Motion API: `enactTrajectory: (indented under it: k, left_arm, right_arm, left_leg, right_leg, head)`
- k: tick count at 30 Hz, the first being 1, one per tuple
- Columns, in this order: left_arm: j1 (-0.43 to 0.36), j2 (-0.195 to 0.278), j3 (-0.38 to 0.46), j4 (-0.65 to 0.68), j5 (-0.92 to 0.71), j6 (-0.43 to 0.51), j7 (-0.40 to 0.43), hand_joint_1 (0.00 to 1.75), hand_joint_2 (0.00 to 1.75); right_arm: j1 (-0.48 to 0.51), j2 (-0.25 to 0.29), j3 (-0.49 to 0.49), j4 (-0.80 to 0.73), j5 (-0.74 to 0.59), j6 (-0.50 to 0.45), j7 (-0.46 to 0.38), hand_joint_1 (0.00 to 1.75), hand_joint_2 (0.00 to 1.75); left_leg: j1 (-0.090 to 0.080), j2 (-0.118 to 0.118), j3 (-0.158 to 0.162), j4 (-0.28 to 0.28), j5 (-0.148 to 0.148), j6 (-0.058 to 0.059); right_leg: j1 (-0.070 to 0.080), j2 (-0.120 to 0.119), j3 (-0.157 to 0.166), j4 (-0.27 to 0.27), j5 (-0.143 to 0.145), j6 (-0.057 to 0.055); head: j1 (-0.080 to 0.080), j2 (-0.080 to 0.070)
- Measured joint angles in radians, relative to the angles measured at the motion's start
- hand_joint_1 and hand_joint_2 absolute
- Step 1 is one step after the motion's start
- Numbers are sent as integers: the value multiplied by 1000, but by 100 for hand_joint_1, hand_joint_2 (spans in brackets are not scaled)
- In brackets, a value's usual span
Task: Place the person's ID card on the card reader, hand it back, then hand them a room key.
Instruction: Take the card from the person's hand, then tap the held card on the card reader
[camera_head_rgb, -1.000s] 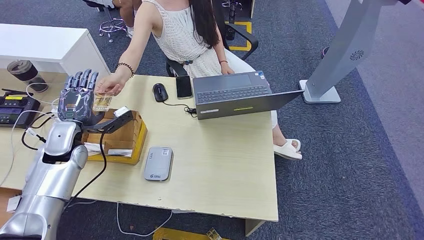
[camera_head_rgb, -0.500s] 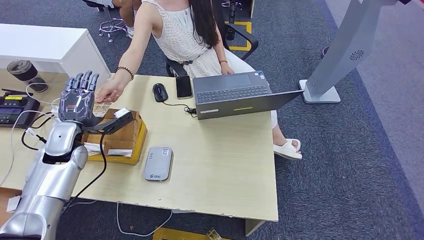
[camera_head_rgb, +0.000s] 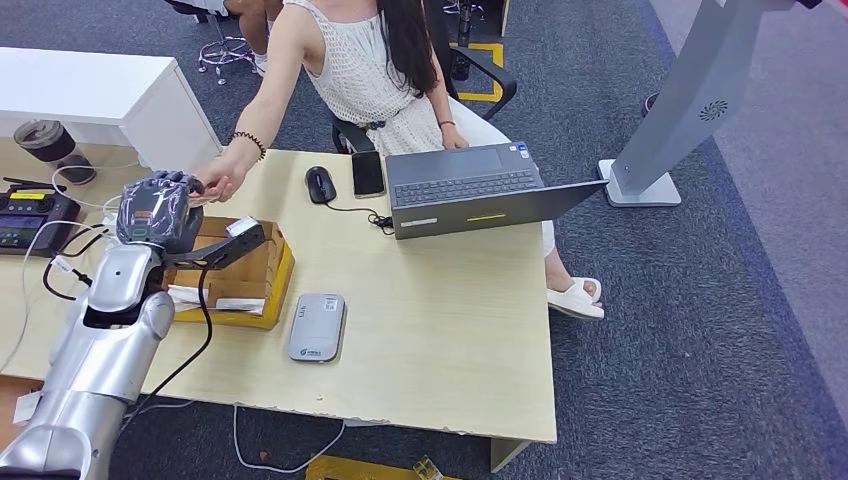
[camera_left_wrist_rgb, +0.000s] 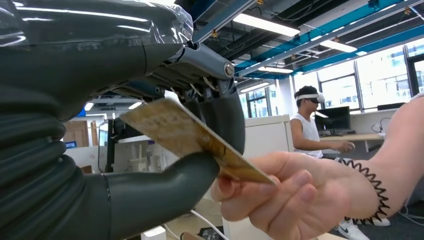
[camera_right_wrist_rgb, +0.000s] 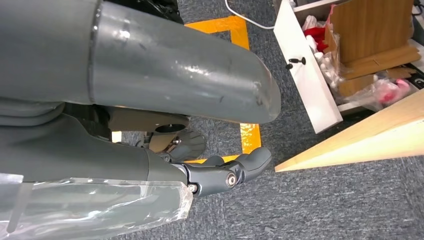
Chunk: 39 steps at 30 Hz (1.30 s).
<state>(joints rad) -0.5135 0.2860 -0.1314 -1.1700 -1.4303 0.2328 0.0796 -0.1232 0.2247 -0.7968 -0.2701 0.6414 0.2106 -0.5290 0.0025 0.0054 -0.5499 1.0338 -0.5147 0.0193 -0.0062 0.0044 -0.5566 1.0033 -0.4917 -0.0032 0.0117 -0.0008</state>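
Two hands meet at the bench's (camera_head_rgb: 450, 330) far left corner: the left robot hand (camera_head_rgb: 152, 208), grey and wrapped in clear film, has its thumb and dark fingers closed on a flat tan card (camera_left_wrist_rgb: 185, 137), which the person's hand (camera_head_rgb: 215, 184) also pinches by its other end. Just near of them a wooden box (camera_head_rgb: 255, 270) with a yellow edge holds white slips. Right of it lies a rounded grey reader (camera_head_rgb: 317, 326), then a black mouse (camera_head_rgb: 320, 184), phone (camera_head_rgb: 367, 172) and grey laptop (camera_head_rgb: 470, 190). The right robot hand (camera_right_wrist_rgb: 227, 175) hangs over carpet, fingers curled on nothing.
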Motion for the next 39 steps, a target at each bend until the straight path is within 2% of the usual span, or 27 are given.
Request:
enactTrajectory:
  k: [19,27,35,39]
  left_arm:
    - [-8,-16,-42,-4,23,8,-42,175,175]
    - [50,-60,-104,-110,-1,41,-66,175,175]
    - [74,-79,-125,-158,-5,45,-70,175,175]
    - [110,-106,-176,-206,-28,26,-88,175,175]
  right_arm:
    - [0,0,20,4,-38,-9,2,0,0]
    - [0,0,24,7,-51,-13,2,0,0]
    - [1,-1,24,8,-53,-13,2,0,0]
    - [1,-1,24,8,-71,-13,-2,0,0]
  left_leg:
    - [0,0,0,0,0,0]
    - [0,0,0,0,0,0]
    - [-1,0,0,0,0,0]
    - [-1,0,0,0,0,0]
  right_leg:
    - [0,0,0,0,0,0]
    - [0,0,0,0,0,0]
    - [0,0,0,0,0,0]
    - [0,0,0,0,0,0]
  head:
    - [0,0]
    - [0,0]
    - [0,0]
    - [0,0]
